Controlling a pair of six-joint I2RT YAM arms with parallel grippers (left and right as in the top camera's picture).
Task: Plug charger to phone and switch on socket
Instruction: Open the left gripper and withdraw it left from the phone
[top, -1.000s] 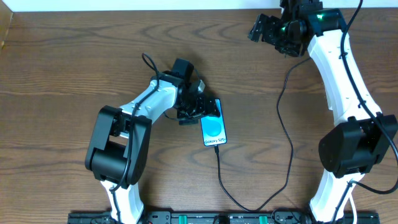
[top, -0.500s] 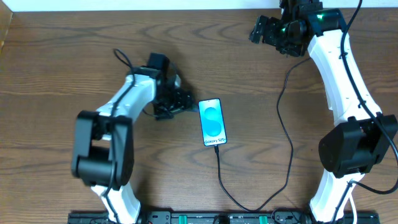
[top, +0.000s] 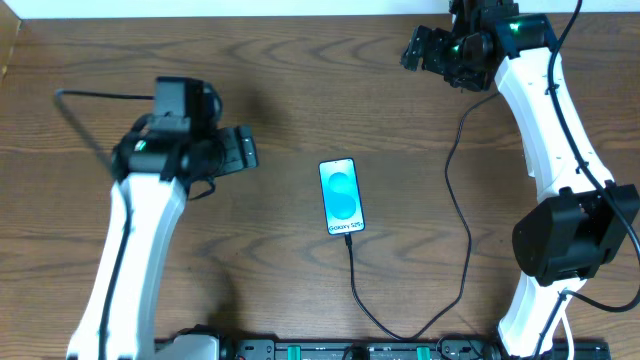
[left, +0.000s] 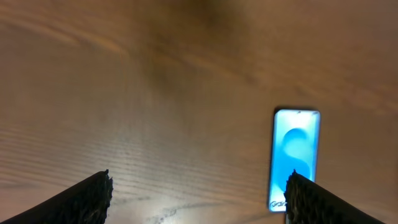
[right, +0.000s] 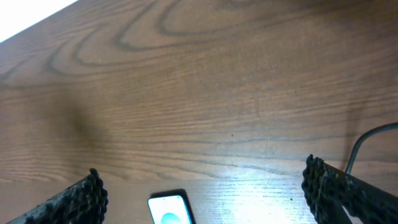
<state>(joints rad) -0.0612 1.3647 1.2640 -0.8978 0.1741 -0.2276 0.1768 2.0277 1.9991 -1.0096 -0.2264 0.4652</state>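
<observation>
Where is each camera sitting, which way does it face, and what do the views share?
Overhead: fixed above the table, looking straight down; left arm and right arm show.
Left wrist: on the left arm, facing the phone; left end effector's open tips show.
Right wrist: on the right arm, facing the table; right end effector's open tips show.
Shared: all show the phone.

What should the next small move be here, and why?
Probably start an arm toward the socket's switch, though the socket shows in no view. The charger seems already seated in the lower edge of the phone, and the left gripper and right gripper both hang open, clear of the phone, holding nothing, so only switching on looks left.
</observation>
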